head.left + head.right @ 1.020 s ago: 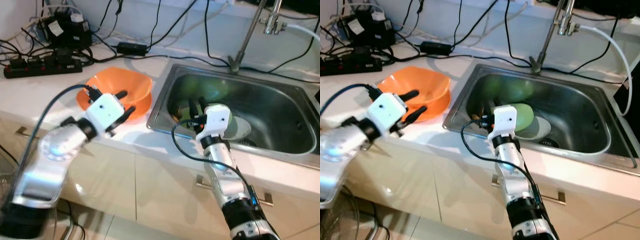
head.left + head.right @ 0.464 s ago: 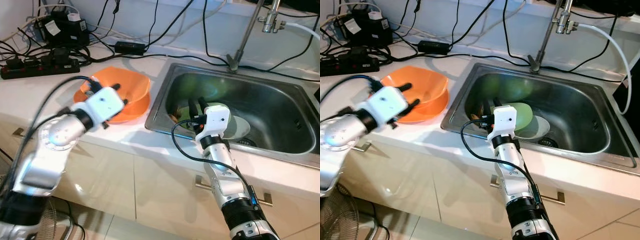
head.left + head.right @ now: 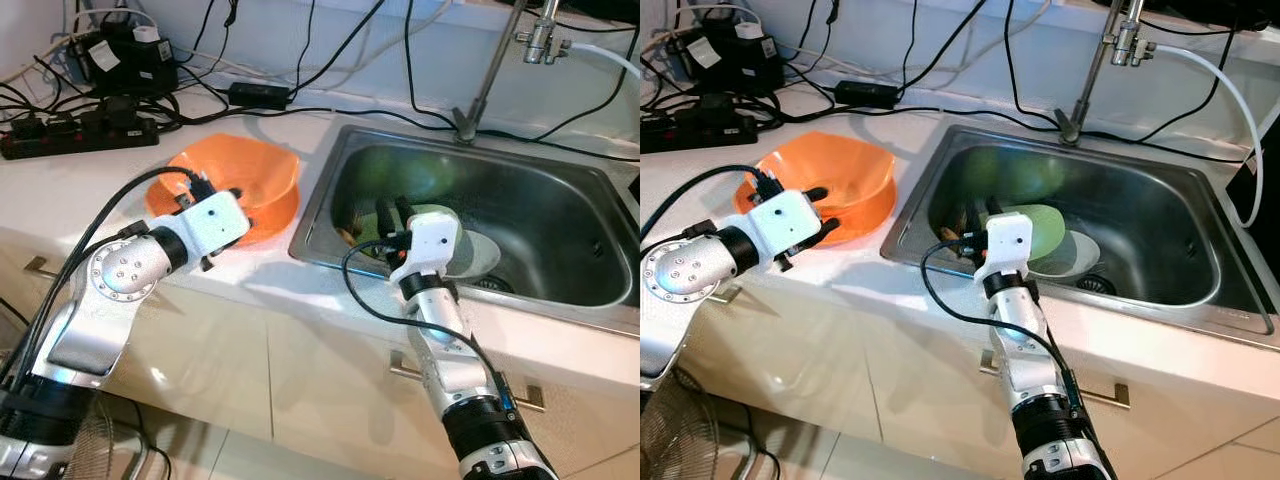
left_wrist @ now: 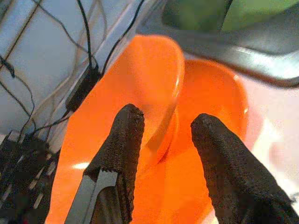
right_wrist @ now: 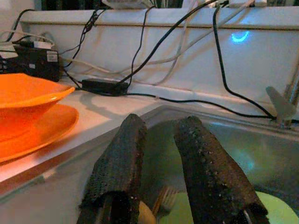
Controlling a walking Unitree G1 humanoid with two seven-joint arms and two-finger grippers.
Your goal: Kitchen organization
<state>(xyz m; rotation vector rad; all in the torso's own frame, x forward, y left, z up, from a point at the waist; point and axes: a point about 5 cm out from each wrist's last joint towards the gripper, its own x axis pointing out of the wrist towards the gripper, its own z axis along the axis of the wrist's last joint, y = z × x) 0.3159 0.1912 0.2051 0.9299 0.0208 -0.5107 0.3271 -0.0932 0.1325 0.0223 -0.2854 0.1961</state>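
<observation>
The orange bowl sits on the counter just left of the sink, and the left pincer hangs open and empty right over its near rim, way closer than the right pincer, parted and empty over the sink.

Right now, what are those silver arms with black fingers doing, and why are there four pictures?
It is a robot helping in a kitchen. Two pictures come from cameras on its head, looking down at the white counter. The other two come from small cameras on its wrists, looking along the black fingers.

The left gripper reaches over the shiny orange plastic bowl, which sits on an orange plate. Its jaws are open and hold nothing. The right gripper hangs over the near edge of the steel sink, jaws slightly apart and empty. A pale green plate lies in the sink. Black cables and a power strip lie further back.
</observation>
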